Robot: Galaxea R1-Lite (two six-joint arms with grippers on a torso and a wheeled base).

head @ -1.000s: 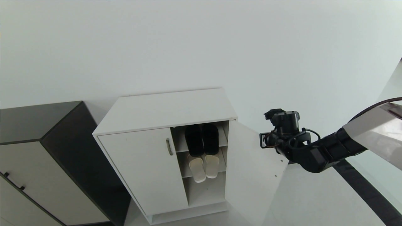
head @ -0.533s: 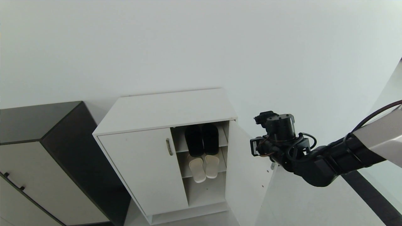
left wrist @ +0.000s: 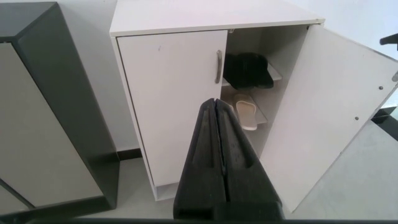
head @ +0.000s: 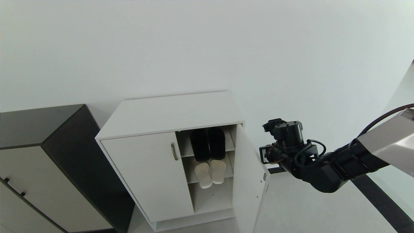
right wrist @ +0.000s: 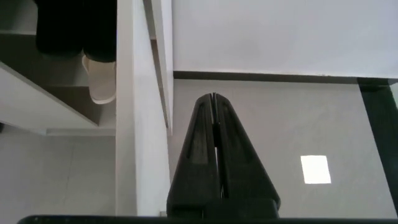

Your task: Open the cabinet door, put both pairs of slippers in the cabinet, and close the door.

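White laminate cabinet door [head: 249, 171] stands half open. Black right gripper [right wrist: 214, 99], fingers together and empty, sits beside it. Its narrow tip could skid off the edge.

Light: bright, even, diffuse. Soft shadow lying left of the white cabinet [head: 168, 113]; glare patch shining on the floor [right wrist: 280, 124] near it.

This is looking like a home entryway: a white shoe cabinet [head: 168, 113] is standing against a bare wall [head: 194, 45], slippers [head: 200, 144] are resting on its shelves, and a dark cabinet [head: 38, 129] is sitting beyond it from the right gripper [right wrist: 214, 102].
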